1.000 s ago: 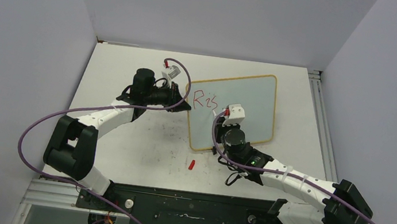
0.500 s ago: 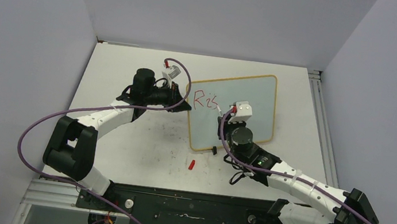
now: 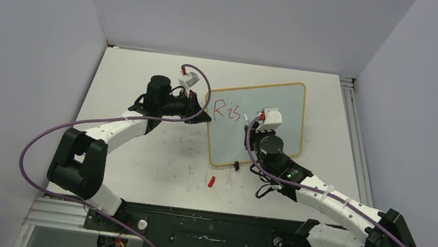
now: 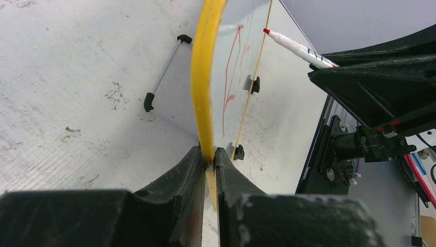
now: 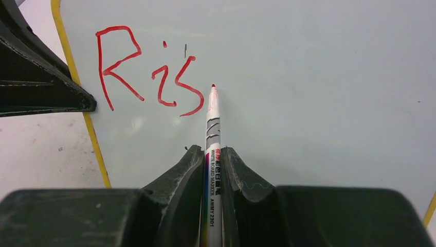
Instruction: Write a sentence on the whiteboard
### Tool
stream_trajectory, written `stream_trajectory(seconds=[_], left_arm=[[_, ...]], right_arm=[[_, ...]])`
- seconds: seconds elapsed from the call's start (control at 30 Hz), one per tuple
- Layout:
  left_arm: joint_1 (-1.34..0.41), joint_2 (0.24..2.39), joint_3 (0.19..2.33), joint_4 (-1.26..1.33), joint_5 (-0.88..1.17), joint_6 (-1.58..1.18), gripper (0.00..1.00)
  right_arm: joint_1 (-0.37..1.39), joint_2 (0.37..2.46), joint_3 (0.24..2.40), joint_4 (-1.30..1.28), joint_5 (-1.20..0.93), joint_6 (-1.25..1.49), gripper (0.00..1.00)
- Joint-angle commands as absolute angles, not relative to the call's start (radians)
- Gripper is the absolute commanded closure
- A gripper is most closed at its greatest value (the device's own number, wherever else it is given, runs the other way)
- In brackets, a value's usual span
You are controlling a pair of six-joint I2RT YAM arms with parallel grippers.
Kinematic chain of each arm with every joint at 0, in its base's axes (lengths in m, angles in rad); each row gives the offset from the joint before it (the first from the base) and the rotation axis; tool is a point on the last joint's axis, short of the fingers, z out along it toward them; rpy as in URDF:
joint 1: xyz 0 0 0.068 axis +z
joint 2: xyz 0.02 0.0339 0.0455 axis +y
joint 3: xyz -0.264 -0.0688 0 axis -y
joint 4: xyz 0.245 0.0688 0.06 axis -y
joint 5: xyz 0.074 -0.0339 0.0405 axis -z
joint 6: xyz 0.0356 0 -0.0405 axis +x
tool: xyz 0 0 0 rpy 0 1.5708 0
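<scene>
The whiteboard stands tilted on the table with a light-wood frame; it also shows in the right wrist view and edge-on in the left wrist view. Red lettering "Ris" sits at its upper left, also seen from above. My left gripper is shut on the board's left frame edge. My right gripper is shut on a white marker with a red tip, just right of the "s". The marker also shows in the left wrist view.
A red marker cap lies on the table in front of the board. A black clip foot holds the board's near edge; further feet show in the left wrist view. The tabletop is scuffed. Grey walls enclose it.
My right arm has moved right along the board with the marker. The "s" has been finished after "Ri". The left arm has not moved.
</scene>
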State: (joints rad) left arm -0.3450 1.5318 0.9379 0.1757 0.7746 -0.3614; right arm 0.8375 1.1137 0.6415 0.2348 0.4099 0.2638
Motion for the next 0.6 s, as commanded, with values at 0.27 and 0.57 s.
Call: stream_trajectory(seconds=[0.27,0.57], left_arm=[[-0.350,1.501,0.968,0.204,0.783,-0.345,1.00],[-0.350,1.499,0.968,0.204,0.783,-0.345,1.00]], right_arm=[[0.825,1.163,0.684,0.314,0.403,0.236,0.95],[0.819,1.165,0.675,0.302,0.433,0.239,0.95]])
